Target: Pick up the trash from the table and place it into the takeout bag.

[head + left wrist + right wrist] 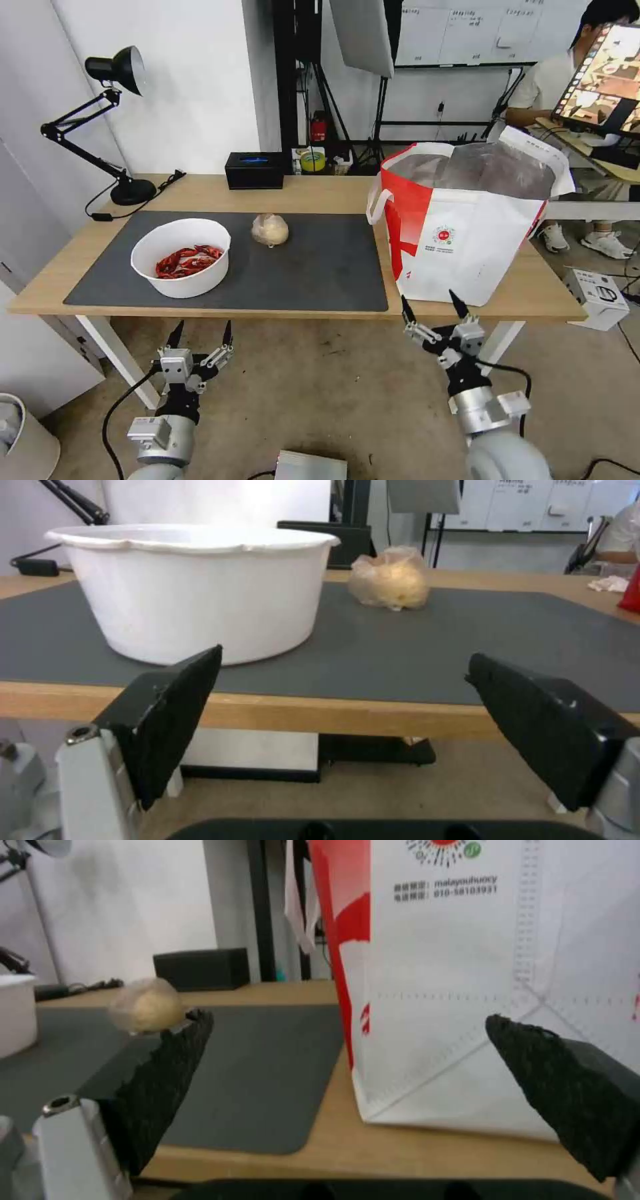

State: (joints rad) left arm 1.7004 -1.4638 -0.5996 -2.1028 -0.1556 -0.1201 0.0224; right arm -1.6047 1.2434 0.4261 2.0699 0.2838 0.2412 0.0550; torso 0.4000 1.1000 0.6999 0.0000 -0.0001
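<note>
**Both grippers staged at the near table edge, jaws spread, nothing held**

Head view. The long light-wood table point(313, 193) carries a large dark grey mat point(320, 267). On the mat's left sits the white round bowl of red crayfish shells point(181, 257); the beige plastic-wrapped lump point(270, 230) lies farther back, near the mat's centre. The large white and red takeout bag point(467, 227) stands upright at the right end, mouth open upward, ready to receive items dropped from above. The left gripper point(200, 333) hangs at the near edge in front of the bowl; the right gripper point(430, 303) hangs in front of the bag. Both point at the table with jaws apart, empty.

Left wrist view. The fingers point(170, 715) frame the bowl point(193, 590) and the lump point(390, 580), both well apart from them; this alignment likely favours the bowl as first pick.

Right wrist view. The bag wall point(480, 980) stands close ahead, its base on bare wood beside the mat.
</note>
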